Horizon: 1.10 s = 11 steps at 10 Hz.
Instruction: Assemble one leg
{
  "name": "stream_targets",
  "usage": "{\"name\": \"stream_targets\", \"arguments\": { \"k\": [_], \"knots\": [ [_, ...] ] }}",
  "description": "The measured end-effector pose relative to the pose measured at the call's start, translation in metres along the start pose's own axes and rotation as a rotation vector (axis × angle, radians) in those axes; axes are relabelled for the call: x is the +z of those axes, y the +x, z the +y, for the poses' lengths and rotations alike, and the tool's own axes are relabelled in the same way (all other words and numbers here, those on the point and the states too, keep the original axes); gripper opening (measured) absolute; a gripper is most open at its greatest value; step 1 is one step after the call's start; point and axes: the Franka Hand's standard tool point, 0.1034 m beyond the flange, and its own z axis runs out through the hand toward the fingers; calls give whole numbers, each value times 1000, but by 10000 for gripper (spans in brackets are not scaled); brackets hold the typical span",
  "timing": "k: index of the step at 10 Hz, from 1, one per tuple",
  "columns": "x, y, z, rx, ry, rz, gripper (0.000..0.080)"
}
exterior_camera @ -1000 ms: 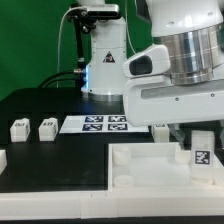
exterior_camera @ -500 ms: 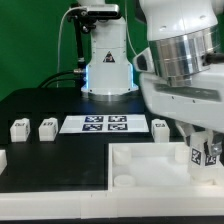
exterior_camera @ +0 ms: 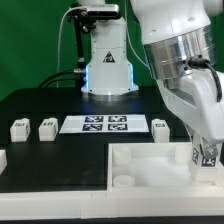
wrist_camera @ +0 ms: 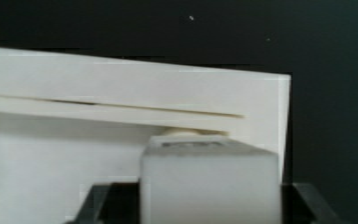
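My gripper (exterior_camera: 205,150) is shut on a leg (exterior_camera: 209,156), a small white block with a black-and-white tag, held upright at the right corner of the large white tray (exterior_camera: 150,165). In the wrist view the leg (wrist_camera: 211,175) stands between my dark fingers (wrist_camera: 105,205), just over a round socket of the tray (wrist_camera: 140,90); my gripper (wrist_camera: 208,208) sits at the frame's edge. Three more legs stand on the black table: two (exterior_camera: 18,128) (exterior_camera: 46,128) at the exterior view's left and one (exterior_camera: 161,127) behind the tray.
The marker board (exterior_camera: 105,124) lies flat on the table behind the tray. A white bracket (exterior_camera: 3,158) sits at the exterior view's left edge. The arm's base (exterior_camera: 105,60) stands at the back.
The wrist has turned and tilted over the tray's right corner. The held leg has turned with it and stayed at about the same place.
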Motion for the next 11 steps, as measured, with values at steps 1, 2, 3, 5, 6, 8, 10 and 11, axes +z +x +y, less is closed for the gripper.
{"name": "stream_targets", "arguments": {
  "k": [1,2,3,5,6,8,10,11],
  "knots": [
    [-1,2,-1,-197,-14,5,555],
    [-3,1,-4,-397,-32,10,555],
    [-3,-2,-5,-517,-47,12,620],
    [-3,2,-3,-735,-52,12,648],
    [-3,2,-3,-868,-59,11,648],
    [-2,1,-2,-1214,-130,28,649],
    [0,1,-2,-1209,-120,34,649],
    [0,1,-2,-1212,-121,34,529]
  ]
}}
